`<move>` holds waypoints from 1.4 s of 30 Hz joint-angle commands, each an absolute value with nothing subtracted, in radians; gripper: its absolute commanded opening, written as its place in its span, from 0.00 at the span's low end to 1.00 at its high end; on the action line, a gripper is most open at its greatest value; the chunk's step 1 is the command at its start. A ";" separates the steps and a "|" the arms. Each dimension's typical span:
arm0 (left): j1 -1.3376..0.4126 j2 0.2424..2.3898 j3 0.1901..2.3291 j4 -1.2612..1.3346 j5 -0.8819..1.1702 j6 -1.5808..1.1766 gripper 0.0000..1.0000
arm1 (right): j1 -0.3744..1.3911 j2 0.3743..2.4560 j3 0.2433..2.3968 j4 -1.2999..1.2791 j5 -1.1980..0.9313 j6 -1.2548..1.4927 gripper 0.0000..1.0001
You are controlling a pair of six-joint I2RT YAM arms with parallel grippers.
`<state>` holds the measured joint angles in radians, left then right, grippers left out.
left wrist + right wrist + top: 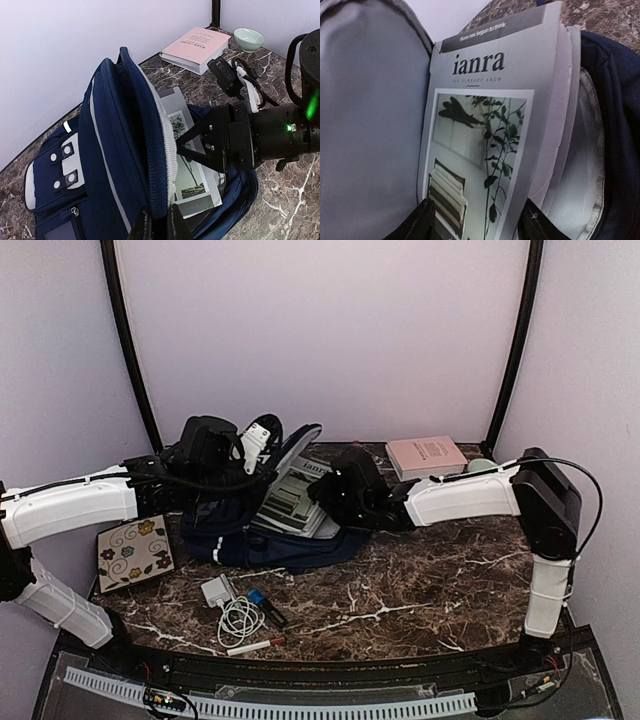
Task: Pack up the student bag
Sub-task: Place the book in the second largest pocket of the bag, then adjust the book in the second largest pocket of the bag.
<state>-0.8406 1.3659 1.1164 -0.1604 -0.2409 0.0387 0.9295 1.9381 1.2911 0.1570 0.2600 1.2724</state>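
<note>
Top external view: the student bag (250,545) lies on the marbled table (420,590), its mouth held agape between two robot arms. The left gripper (157,222) has its jaws pinched narrow on the rim of the bag's raised, grey-lined flap. A magazine (485,125) sits half inside the bag. The right gripper (476,205) is at the magazine's right edge, jaws spread apart on either side of it. Behind the bag and to its right rest a pink book (427,455) and a pale green bowl (481,466). Left of the bag lies a floral tile (134,553). In front of the bag lie a white charger with coiled cable (232,610) and a marker (255,645).
</note>
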 commanded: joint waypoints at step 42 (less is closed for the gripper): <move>-0.841 1.321 1.119 -0.099 -0.251 0.064 0.00 | 0.567 1.984 1.401 -0.092 -0.794 0.503 0.33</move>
<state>-0.8406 1.3659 1.1145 -0.1814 -0.2420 0.0650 0.5194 2.0995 1.5200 -0.2440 -0.7113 0.4034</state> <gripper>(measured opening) 0.092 0.334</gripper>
